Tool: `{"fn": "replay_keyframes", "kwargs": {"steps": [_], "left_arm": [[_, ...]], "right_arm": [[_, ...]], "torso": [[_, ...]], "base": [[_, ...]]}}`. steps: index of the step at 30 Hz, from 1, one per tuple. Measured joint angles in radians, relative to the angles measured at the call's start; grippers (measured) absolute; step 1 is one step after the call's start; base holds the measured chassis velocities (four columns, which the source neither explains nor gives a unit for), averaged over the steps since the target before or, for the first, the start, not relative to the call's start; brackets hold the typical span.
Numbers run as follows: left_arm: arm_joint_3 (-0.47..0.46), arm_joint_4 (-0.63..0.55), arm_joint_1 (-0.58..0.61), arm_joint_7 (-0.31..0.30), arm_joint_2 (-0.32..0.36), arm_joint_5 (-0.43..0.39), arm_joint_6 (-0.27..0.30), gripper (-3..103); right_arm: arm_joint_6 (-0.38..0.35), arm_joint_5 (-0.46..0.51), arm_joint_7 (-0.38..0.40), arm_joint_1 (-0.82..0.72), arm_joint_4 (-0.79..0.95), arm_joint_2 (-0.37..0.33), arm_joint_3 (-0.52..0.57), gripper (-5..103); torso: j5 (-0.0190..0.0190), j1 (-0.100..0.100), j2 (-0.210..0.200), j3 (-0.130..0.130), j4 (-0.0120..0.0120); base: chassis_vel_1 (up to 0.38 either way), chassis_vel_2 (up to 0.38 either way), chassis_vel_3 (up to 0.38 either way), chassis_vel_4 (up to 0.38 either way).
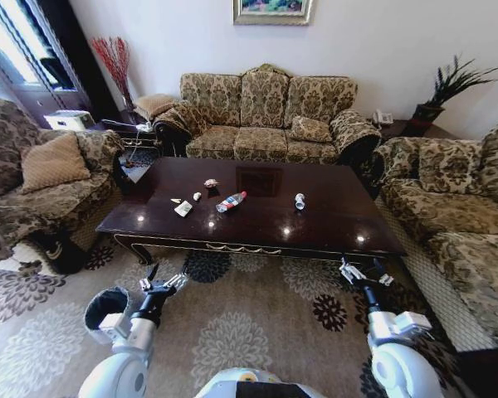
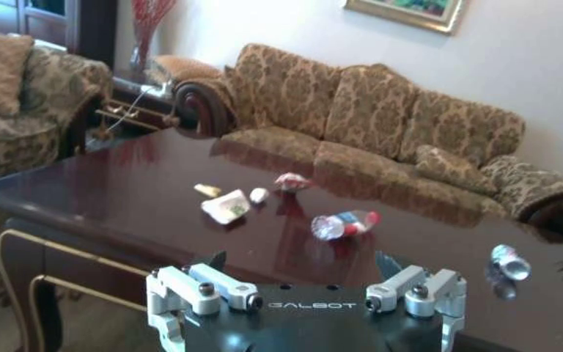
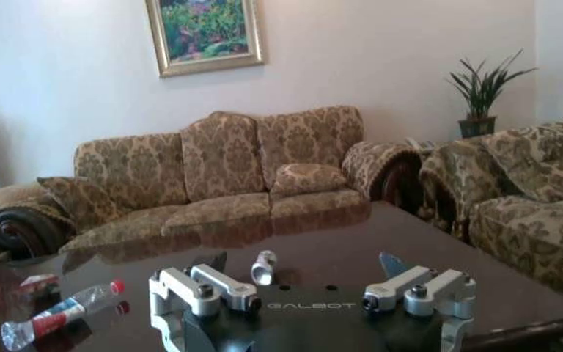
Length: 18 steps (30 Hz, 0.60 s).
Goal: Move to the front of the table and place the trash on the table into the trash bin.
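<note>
Glossy dark-brown wooden table point(image 1: 315, 220) ahead, 12 o'clock; left gripper point(image 1: 164, 284), right gripper point(image 1: 363, 272) wide open, empty. Risk: round red-labelled clear plastic bottle point(image 1: 231, 201) rolls when nudged.

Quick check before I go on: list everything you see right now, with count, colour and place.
table: one, dark brown, centre of room
bottle with red label: one, clear, lying mid-table
small crushed can: one, silver, right of it
paper scraps: several, white, left part of the table top
trash bin: one, black with whitish liner, on the carpet beside the left arm
sofas: three, patterned beige, around table
framed picture: one, on wall
potted plant: one, green, right corner
left claw: open, short of table
right claw: open, short of table
</note>
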Motion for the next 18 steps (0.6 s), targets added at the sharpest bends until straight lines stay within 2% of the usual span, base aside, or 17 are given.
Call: {"fn": "replay_keyframes", "kwargs": {"steps": [2, 10, 11, 13, 16, 18], "left_arm": [[0.003, 0.012, -0.008, -0.007, -0.002, -0.007, 0.001, 97], [0.015, 0.037, -0.024, -0.012, -0.006, -0.008, 0.005, 100], [0.014, 0.041, -0.026, -0.012, -0.004, -0.008, 0.005, 103], [0.014, 0.046, -0.028, -0.012, -0.002, -0.009, 0.005, 101], [0.013, 0.054, -0.030, -0.011, -0.002, -0.011, 0.004, 97], [0.013, 0.056, -0.031, -0.010, -0.002, -0.012, 0.004, 99]], "right_arm": [[-0.008, 0.000, 0.000, 0.014, 0.002, -0.001, -0.006, 100], [-0.010, -0.011, 0.000, 0.027, -0.007, 0.000, -0.015, 100], [-0.010, -0.011, 0.000, 0.028, -0.009, 0.000, -0.015, 100], [-0.009, -0.012, 0.000, 0.028, -0.011, 0.000, -0.015, 100], [-0.009, -0.014, 0.000, 0.032, -0.015, 0.000, -0.017, 100], [-0.006, -0.015, 0.000, 0.033, -0.016, 0.000, -0.018, 100]], "torso": [[0.0000, 0.000, 0.000, 0.000, 0.0000], [0.0003, 0.000, 0.000, 0.000, 0.0001], [-0.0001, 0.000, 0.000, 0.000, -0.0001], [-0.0014, 0.000, 0.000, 0.000, -0.0003], [0.0007, 0.000, 0.000, 0.000, 0.0003], [0.0006, 0.000, 0.000, 0.000, 0.0001]], "base": [[0.069, 0.075, -0.066, -0.074], [0.177, 0.183, -0.171, -0.165], [0.275, 0.266, -0.279, -0.266], [0.265, 0.270, -0.279, -0.265], [0.283, 0.307, -0.283, -0.282], [0.276, 0.319, -0.299, -0.293]]}}
